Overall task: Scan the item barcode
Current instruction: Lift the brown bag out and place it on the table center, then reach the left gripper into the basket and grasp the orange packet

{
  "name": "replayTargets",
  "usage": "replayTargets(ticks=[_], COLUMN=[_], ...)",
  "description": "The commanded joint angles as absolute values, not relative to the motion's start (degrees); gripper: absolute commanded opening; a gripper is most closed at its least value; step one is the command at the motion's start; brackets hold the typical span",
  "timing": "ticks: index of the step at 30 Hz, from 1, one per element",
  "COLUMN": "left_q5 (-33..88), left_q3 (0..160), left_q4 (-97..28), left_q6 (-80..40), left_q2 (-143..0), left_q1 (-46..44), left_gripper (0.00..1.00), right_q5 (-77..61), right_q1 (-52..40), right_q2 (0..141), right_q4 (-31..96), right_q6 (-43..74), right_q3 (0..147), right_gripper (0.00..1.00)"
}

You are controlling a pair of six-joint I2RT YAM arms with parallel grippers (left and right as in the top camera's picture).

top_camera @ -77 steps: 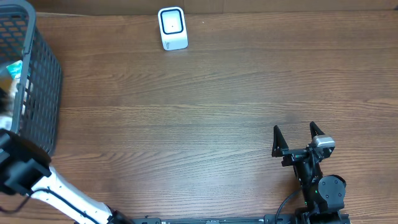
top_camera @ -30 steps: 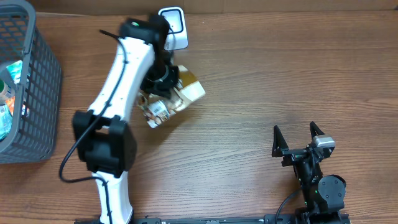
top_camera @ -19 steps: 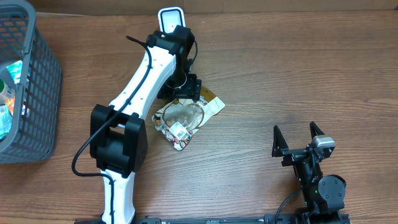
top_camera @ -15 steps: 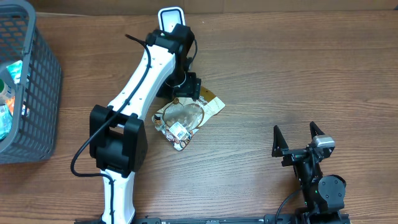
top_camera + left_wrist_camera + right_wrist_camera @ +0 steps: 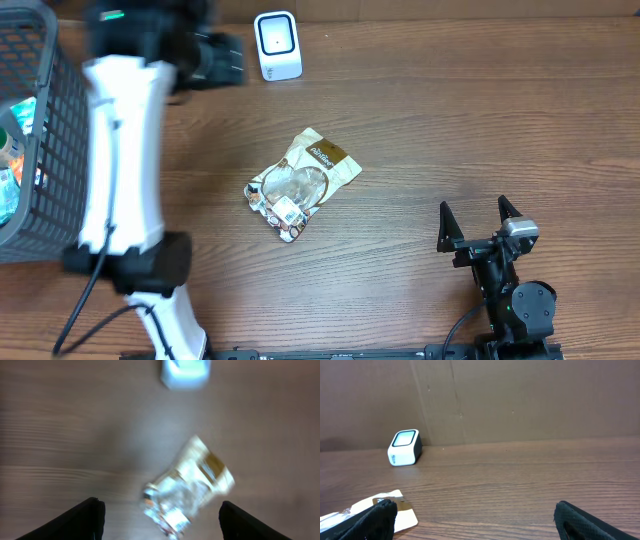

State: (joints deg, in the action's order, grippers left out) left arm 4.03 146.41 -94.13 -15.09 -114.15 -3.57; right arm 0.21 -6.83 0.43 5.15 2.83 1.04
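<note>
The item, a white and gold snack pouch [image 5: 300, 185] with a clear window, lies flat on the wooden table, its small barcode label facing up. The white scanner [image 5: 277, 45] stands at the far edge. My left gripper [image 5: 228, 60] is blurred at the far left, just left of the scanner, open and empty. In the left wrist view the pouch [image 5: 192, 490] lies on the table well below the spread fingers [image 5: 85, 520], with the scanner [image 5: 185, 370] at the top. My right gripper [image 5: 480, 222] stands open at the front right, empty; its view shows the scanner [image 5: 405, 447] and the pouch's corner [image 5: 402, 515].
A grey mesh basket [image 5: 60, 130] holding several packaged goods stands at the left edge, right beside my left arm [image 5: 125, 160]. A brown wall [image 5: 520, 400] rises behind the scanner.
My left gripper opened and left the pouch lying on the table, then swung up and away to the far left. The pouch stayed where it landed. The right arm has not moved.
</note>
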Motion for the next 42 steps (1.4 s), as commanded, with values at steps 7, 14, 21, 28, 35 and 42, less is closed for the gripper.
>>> replayTargets(ticks=[7,14,21,28,35,42], left_q5=[-0.43,1.48,2.37,-0.97,-6.26,-13.52], left_q3=[149.69,148.59,146.54,146.39,146.06,142.34], left_q4=[-95.33,-95.44,-94.98,-94.50,-96.01,-91.92], left_q6=[-17.19,-17.85,-17.76,-15.27,-15.73,-16.12], left_q2=[-102.91,-107.44,-117.10,-128.18,-136.16,-139.09], left_q1=[28.64,45.87,49.32,48.71,48.01,44.45], left_gripper=[0.82,0.82,0.80,0.74,0.68,0.67], right_q5=[-0.05,-0.05,-0.05,-0.05,-0.05,-0.05], right_q1=[-7.05,-7.05,-7.05,-7.05,-7.05,-7.05], right_q2=[0.19,0.16,0.19,0.19,0.19,0.16], right_q4=[4.84,4.84,4.84,4.84,4.84,4.84], right_q6=[3.01,3.01,3.01,3.01,3.01,3.01], right_q3=[0.47,0.47,0.47,0.47,0.47,0.47], right_gripper=[1.00,1.00,1.00,1.00,1.00,1.00])
